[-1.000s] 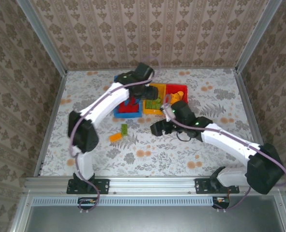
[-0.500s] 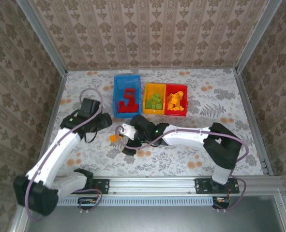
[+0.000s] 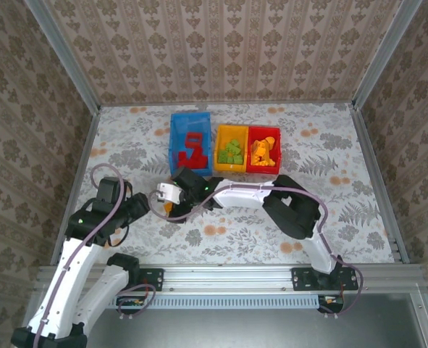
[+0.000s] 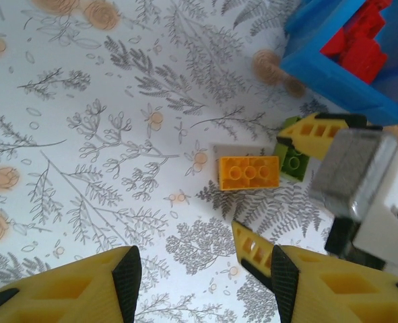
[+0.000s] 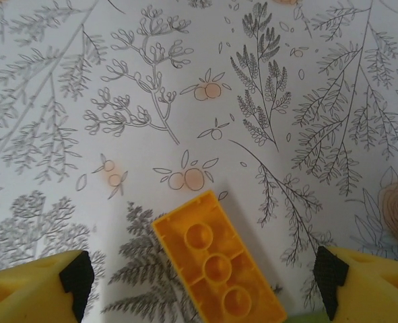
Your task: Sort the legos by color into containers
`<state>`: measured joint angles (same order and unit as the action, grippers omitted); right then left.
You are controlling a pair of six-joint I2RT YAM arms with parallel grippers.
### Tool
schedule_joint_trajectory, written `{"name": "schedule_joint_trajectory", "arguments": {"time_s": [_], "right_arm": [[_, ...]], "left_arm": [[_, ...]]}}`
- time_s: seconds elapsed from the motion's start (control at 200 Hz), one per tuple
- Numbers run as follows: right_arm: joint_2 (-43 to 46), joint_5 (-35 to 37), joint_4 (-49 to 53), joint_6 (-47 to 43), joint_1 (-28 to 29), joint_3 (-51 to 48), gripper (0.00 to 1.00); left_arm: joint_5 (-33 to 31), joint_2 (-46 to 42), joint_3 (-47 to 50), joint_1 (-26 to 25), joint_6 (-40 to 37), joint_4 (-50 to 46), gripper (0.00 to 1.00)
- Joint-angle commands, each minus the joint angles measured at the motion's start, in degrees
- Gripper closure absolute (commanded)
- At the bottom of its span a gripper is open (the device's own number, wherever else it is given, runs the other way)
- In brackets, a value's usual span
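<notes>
Red legos [image 3: 192,149] inside the blue bin [image 3: 174,141]

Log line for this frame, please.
right gripper open above orange brick | left gripper open, empty | green brick beside it, unsorted

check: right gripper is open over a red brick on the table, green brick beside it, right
Not red: the right wrist view shows an orange-yellow brick under the open right gripper, on the table, green brick beside it.

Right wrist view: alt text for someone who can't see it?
An orange brick with three studs showing lies flat on the floral table, between the right arm's open yellow fingers, neither touching it.
</notes>
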<state>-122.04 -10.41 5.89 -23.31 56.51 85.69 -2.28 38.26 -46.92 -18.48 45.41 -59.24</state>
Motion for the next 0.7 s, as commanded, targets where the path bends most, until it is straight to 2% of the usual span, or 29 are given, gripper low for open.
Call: {"name": "schedule_joint_trajectory", "arguments": {"time_s": [0.0, 0.105, 0.275, 0.41, 0.58, 0.695], "right_arm": [[-3.4, 1.8, 5.1, -2.6, -0.1, 4.0, 0.13], [-5.6, 2.0, 7.5, -1.7, -0.2, 6.8, 0.16], [-7.8, 0.5, 11.0, -0.4, 0.0, 9.1, 0.30], [-9.5, 1.3, 13.0, 0.6, 0.0, 10.8, 0.37], [-9.8, 1.3, 13.8, 1.6, 0.1, 11.4, 0.63], [-8.4, 0.6, 13.9, 1.8, 0.4, 10.6, 0.77]], "left_arm": [[0.8, -0.1, -1.8, 0.7, -1.8, -3.4, 0.44], [1.1, -0.1, -2.6, 1.2, -3.5, -4.2, 0.44], [1.6, -0.1, -3.5, 2.1, -5.5, -5.1, 0.44], [2.1, -0.1, -4.1, 2.8, -6.5, -5.2, 0.44], [2.1, -0.7, -4.0, 3.1, -6.4, -5.5, 0.44], [1.9, -1.3, -3.5, 3.2, -5.9, -5.4, 0.44]]}}
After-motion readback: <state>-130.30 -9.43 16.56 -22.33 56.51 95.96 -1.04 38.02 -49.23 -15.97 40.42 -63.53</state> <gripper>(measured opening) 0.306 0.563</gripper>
